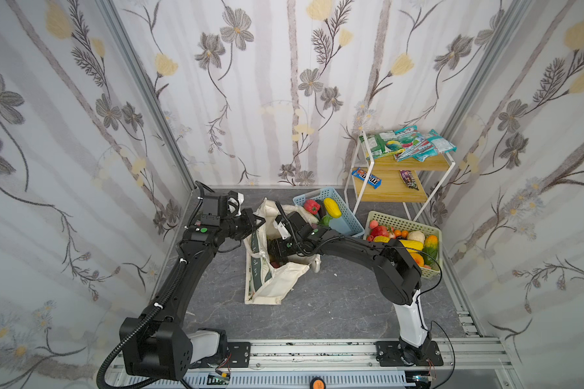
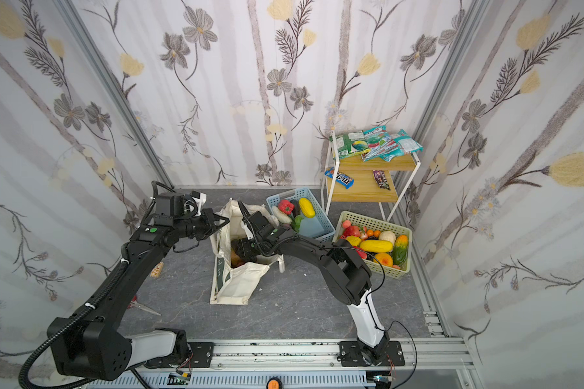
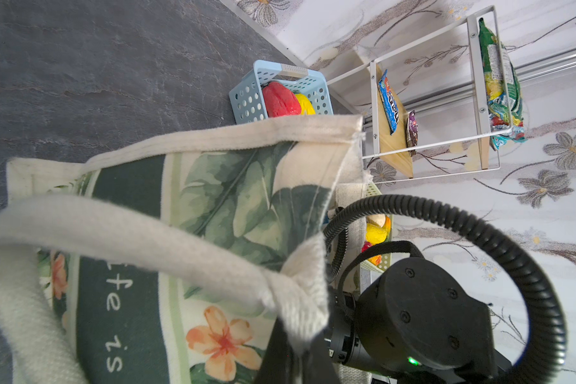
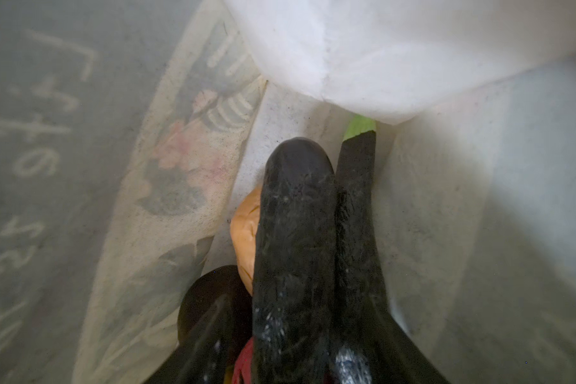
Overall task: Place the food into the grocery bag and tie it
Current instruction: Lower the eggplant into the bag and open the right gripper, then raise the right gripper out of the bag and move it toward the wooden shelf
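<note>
Your left pincer [image 1: 257, 223] clamped on grocery bag [image 1: 284, 283] rim. Your right pincer [image 1: 274, 251] deep inside bag, dark vegetable [image 4: 295, 232] between its jaws, orange food [image 4: 245, 232] just beside. Gripped or loose, cannot tell.

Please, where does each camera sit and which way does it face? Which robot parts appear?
Top views: high above the robot's base, looking down and forward; both arms show, right hand inside the bag.
Left wrist: beside the bag's printed side, facing the blue basket and shelf; the right arm shows.
Right wrist: inside the bag, facing its bottom; black shapes, that hand or food, unclear.
Shared: the top views and left wrist all show bag, blue basket, shelf.
</note>
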Controlling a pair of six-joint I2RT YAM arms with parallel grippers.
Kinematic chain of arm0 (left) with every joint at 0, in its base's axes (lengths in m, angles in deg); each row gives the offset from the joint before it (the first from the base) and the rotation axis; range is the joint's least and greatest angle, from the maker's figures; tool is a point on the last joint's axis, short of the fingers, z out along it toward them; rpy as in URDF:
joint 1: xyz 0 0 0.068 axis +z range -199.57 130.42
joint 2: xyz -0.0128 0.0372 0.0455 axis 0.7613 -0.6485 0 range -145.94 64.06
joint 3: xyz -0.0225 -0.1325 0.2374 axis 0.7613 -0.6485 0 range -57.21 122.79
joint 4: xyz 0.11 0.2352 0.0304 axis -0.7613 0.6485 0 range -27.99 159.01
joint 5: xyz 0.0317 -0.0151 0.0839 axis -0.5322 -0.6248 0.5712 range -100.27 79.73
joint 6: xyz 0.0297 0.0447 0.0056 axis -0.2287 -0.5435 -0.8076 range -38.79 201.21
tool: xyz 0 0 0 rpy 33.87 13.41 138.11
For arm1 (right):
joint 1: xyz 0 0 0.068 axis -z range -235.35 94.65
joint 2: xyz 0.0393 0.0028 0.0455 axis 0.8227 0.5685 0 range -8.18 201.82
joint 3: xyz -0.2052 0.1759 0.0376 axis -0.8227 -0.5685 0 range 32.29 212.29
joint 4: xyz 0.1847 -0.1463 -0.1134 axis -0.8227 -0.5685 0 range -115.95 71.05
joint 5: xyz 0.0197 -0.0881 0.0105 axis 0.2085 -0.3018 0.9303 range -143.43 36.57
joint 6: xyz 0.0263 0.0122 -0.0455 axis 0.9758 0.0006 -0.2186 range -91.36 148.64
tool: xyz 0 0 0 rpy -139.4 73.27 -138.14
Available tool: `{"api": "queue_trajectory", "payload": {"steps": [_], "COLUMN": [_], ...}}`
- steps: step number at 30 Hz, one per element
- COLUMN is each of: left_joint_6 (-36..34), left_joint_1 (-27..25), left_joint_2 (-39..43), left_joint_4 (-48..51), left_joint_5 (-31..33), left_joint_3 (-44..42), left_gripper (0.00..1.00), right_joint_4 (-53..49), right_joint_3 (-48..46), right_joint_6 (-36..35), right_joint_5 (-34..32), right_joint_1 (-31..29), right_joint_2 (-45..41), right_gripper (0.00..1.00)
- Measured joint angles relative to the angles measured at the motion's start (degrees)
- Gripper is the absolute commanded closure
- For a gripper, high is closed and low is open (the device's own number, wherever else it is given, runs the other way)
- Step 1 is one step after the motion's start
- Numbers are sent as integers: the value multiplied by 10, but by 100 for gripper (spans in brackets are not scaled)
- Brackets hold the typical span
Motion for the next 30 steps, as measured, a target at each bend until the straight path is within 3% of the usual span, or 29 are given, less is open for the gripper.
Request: {"api": "queue_trajectory", "payload": {"steps": [17,30], "left_joint_6": [0,0], "left_joint_1": [-1,-1], "left_joint_2": [0,0], "left_joint_4": [2,-1], "left_joint_5": [7,9], "left_joint_3": [2,-4], "left_gripper": [100,100], "right_joint_4": [-20,-38], "right_joint_3": [-14,-26], "right_joint_6": [-21,-35], "right_joint_5": [2,-19], "right_joint_1": [20,110], "right_joint_2": [-146,-260], "right_gripper": [30,30]}}
